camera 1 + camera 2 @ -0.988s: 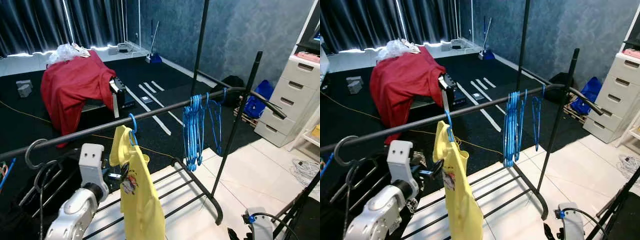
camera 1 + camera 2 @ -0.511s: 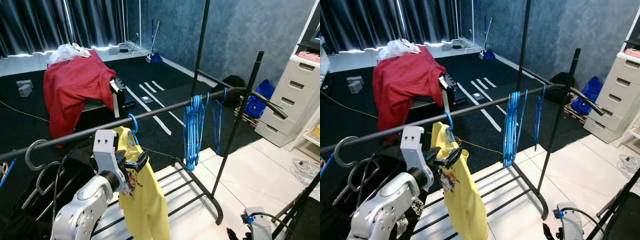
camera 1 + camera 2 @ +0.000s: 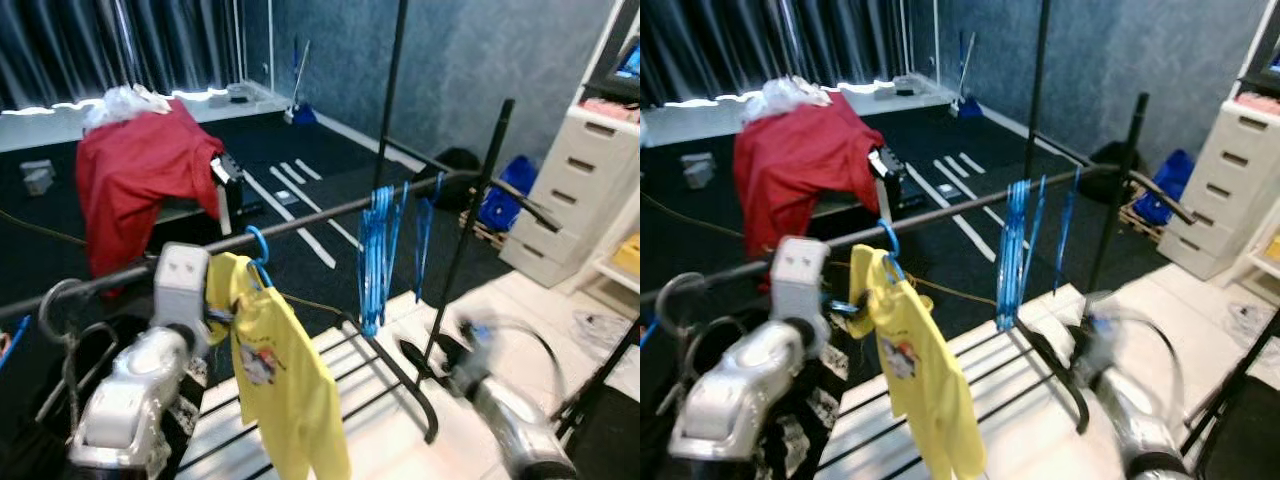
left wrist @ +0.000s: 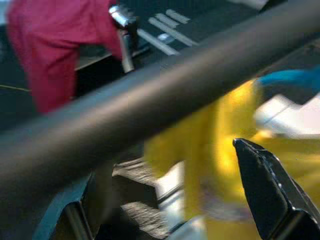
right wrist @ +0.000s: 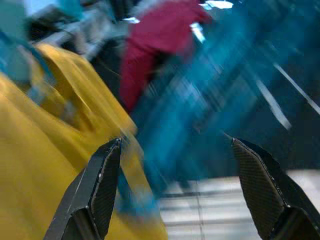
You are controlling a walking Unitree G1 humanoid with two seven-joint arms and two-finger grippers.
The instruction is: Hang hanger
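Observation:
A yellow shirt (image 3: 285,390) hangs on a blue hanger (image 3: 258,250) whose hook sits over the black rail (image 3: 320,215). My left gripper (image 3: 222,315) is just left of the shirt's shoulder, below the rail. In the left wrist view this gripper (image 4: 175,200) is open, with the rail crossing close in front and yellow cloth beyond the fingers. My right arm (image 3: 490,400) is raised and blurred near the rack's foot. Its gripper (image 5: 180,195) is open and faces the yellow shirt (image 5: 45,150). A bunch of bare blue hangers (image 3: 375,250) hangs further right on the rail.
The rack's upright post (image 3: 470,230) and floor bars stand between my arms. Grey empty hangers (image 3: 60,330) hang at the rail's left end. A red cloth (image 3: 135,170) covers something behind the rack. A white drawer unit (image 3: 565,200) and a blue bag (image 3: 500,195) stand at the right.
My right arm has come up from the bottom right corner towards the rack, blurred with motion. My left gripper has drawn back leftwards from the shirt front. The shirt hangs swung to the right.

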